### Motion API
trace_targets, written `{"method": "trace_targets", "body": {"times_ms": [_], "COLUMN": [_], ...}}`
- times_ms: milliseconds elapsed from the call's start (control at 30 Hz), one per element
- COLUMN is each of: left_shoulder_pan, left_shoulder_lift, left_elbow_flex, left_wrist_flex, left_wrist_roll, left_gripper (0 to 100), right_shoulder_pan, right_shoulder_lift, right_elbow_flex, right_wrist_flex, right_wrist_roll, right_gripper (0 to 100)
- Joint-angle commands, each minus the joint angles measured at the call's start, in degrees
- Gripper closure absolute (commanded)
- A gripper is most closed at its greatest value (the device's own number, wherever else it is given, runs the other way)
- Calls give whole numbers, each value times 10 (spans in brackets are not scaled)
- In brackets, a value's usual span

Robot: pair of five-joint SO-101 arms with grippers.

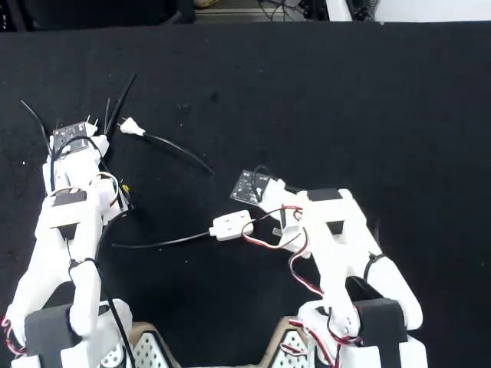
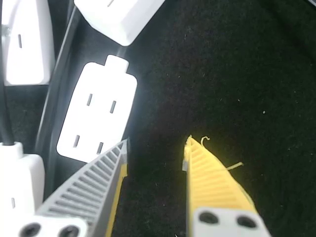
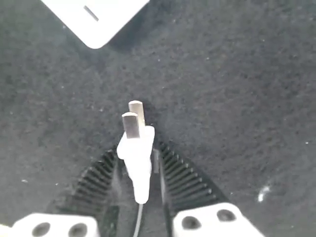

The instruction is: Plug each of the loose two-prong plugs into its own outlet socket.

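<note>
Right gripper (image 3: 137,150) clamps a white plug (image 3: 136,165), mid-frame — left gripper (image 2: 155,148), upper left, stands open beside an outlet (image 2: 96,121).

Far and right, the table (image 1: 383,100) lies bare. Between the arms a socket (image 1: 232,225) and its cord (image 1: 157,244) cross the near-middle gap. A loose plug (image 1: 130,126) and wire (image 1: 180,152) lie just right of the left gripper (image 2: 155,145), whose spread fingers (image 2: 212,182) straddle bare table, outlets (image 2: 98,118) crowding one side. Bare table fronts the right gripper (image 3: 136,154) and its held plug (image 3: 133,131).
</note>
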Motion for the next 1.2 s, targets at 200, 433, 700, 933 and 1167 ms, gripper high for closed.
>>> {"method": "trace_targets", "body": {"times_ms": [200, 433, 700, 933, 1167], "left_shoulder_pan": [-3, 0, 36, 95, 156], "left_shoulder_lift": [-20, -101, -324, -467, -580], "left_elbow_flex": [-6, 26, 131, 202, 255], "left_wrist_flex": [-5, 11, 17, 13, 12], "left_wrist_roll": [2, 4, 7, 7, 7], "left_gripper": [816, 816, 816, 816, 816], "right_shoulder_pan": [-13, -91, -285, -316, -358], "right_shoulder_lift": [-128, -238, -299, -235, -119], "right_elbow_flex": [-7, 22, 24, 73, 75], "right_wrist_flex": [91, 36, -27, -241, -341], "right_wrist_roll": [-64, -198, -233, -401, -517], "right_gripper": [988, 988, 987, 987, 987]}}
